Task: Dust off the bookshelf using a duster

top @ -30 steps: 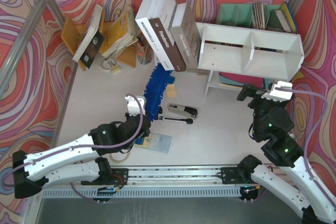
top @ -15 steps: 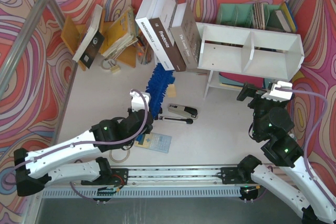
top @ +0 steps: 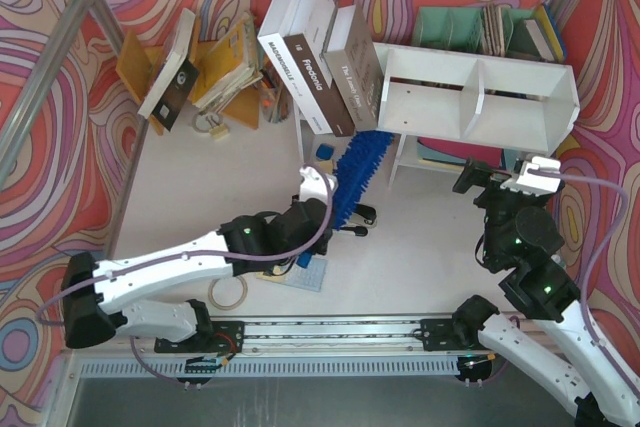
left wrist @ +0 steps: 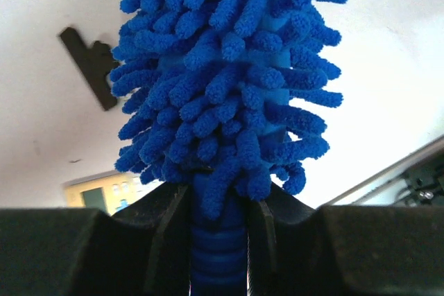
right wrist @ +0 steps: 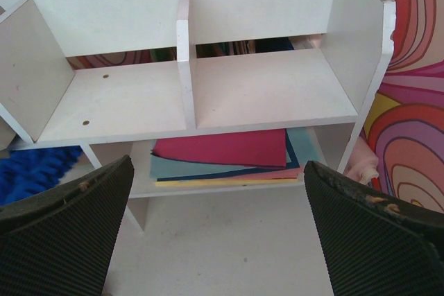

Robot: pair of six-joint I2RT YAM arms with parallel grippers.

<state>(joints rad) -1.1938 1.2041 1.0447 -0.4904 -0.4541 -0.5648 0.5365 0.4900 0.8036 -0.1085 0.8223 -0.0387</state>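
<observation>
The white bookshelf (top: pixel 478 97) stands at the back right, with two upper compartments and a lower level holding flat coloured folders; it fills the right wrist view (right wrist: pixel 187 67). My left gripper (top: pixel 318 209) is shut on the handle of the blue duster (top: pixel 358 172), whose fluffy head points up and right, its tip close to the bookshelf's left end. In the left wrist view the duster head (left wrist: pixel 229 67) rises straight out of the closed jaws. My right gripper (top: pixel 492 179) is open and empty in front of the bookshelf's right half.
Leaning books (top: pixel 320 62) stand left of the bookshelf. An orange book rack (top: pixel 215 72) is at the back left, a teal file organizer (top: pixel 485 29) behind the shelf. A stapler (top: pixel 362 217), a calculator and a tape roll (top: pixel 228 293) lie near the left arm.
My left arm has swung to the right, carrying the duster from the middle of the table toward the bookshelf's left end. The right arm has not moved.
</observation>
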